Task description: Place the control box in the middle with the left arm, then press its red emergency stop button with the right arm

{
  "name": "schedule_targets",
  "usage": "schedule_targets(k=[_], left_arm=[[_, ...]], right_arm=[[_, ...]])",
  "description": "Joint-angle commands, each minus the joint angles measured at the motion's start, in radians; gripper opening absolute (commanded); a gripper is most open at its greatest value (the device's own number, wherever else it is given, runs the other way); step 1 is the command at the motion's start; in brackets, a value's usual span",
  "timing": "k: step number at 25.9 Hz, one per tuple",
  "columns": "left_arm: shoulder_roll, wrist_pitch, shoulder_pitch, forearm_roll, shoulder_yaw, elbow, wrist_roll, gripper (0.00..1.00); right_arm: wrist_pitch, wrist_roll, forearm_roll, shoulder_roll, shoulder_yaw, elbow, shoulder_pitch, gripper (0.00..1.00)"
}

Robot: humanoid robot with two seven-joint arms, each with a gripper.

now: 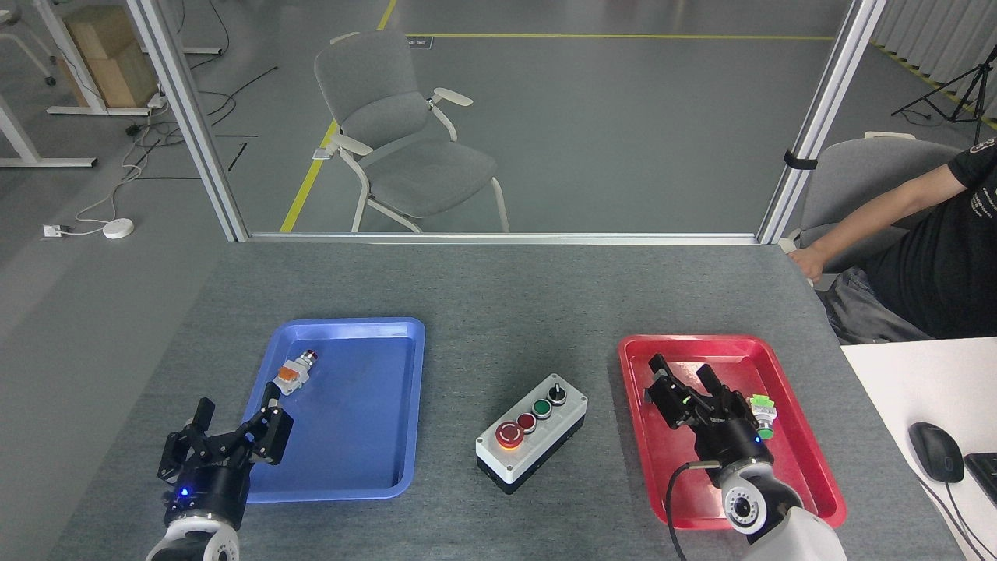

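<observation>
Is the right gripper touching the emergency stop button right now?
Apart. The head view shows the right gripper over the red tray, with bare table between it and the emergency stop button on the control box.

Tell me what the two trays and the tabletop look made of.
Blue tray and red tray: likely glossy moulded plastic, with bright glare and rounded rims. Table: matte grey speckled felt-like covering, no shine; what lies underneath is hidden.

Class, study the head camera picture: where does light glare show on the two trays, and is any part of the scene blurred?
Head view: white glare streaks the glossy red plastic tray along its far inner wall and near corner; fainter sheen marks the blue plastic tray at its far rim. The grey felt table shows no glare. The oblong light-grey control box and both grippers look sharp, with no obvious blur.
</observation>
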Motion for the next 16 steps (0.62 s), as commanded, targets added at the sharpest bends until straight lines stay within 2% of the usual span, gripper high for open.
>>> schedule_targets(k=[1, 3, 7, 16], left_arm=[[-0.003, -0.005, 0.001, 0.000, -0.027, 0.025, 0.005, 0.99], [0.000, 0.000, -0.001, -0.001, -0.046, 0.039, -0.005, 0.99], [-0.005, 0.000, -0.002, 0.014, -0.046, 0.039, -0.002, 0.99], [-0.005, -0.002, -0.002, 0.014, -0.046, 0.039, -0.002, 0.99]], right_arm=[[0.045, -0.008, 0.024, 0.001, -0.009, -0.030, 0.047, 1.00], [0.105, -0.029, 0.057, 0.004, -0.009, -0.034, 0.047, 1.00], [0.281, -0.149, 0.134, 0.009, 0.007, -0.055, 0.038, 1.00], [0.249, -0.152, 0.137, 0.011, 0.031, -0.081, 0.041, 1.00]])
